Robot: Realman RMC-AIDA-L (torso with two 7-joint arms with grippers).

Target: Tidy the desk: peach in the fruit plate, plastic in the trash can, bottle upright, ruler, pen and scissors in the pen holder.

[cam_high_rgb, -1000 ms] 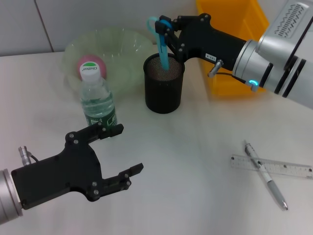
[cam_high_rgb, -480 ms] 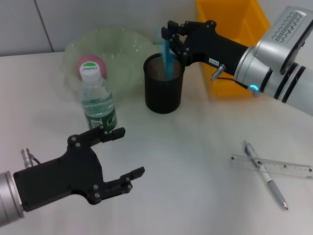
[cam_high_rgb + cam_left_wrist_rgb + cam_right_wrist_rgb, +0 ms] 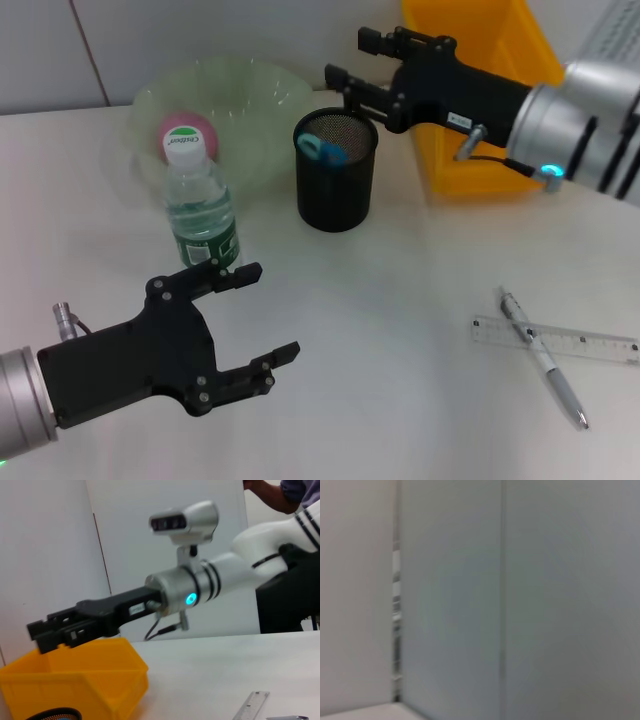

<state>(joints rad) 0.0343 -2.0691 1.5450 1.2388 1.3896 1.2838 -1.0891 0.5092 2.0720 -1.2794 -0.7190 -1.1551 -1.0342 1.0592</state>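
Scissors (image 3: 325, 151) now down inside the pen holder (image 3: 335, 185); a second ago we had them upright between the right gripper's (image 3: 352, 62) fingers above the rim, only the blades inside. That gripper has let go and drawn back toward one o'clock of the holder, jaws apart and empty, over the near edge of the yellow bin (image 3: 480, 60). We judge the scissors step done. Only the blue handle loops show, lying against the mesh at the holder's nine-o'clock side, blades hidden below. Peach (image 3: 180, 130) sits in the fruit plate (image 3: 250, 95); bottle (image 3: 200, 205) stands upright at its six o'clock. Still out: pen (image 3: 545, 360) crossed over ruler (image 3: 560, 340), touching, well off at four o'clock of the holder. Left gripper (image 3: 262, 315) hovers spread wide, empty, at the bottle's six o'clock.
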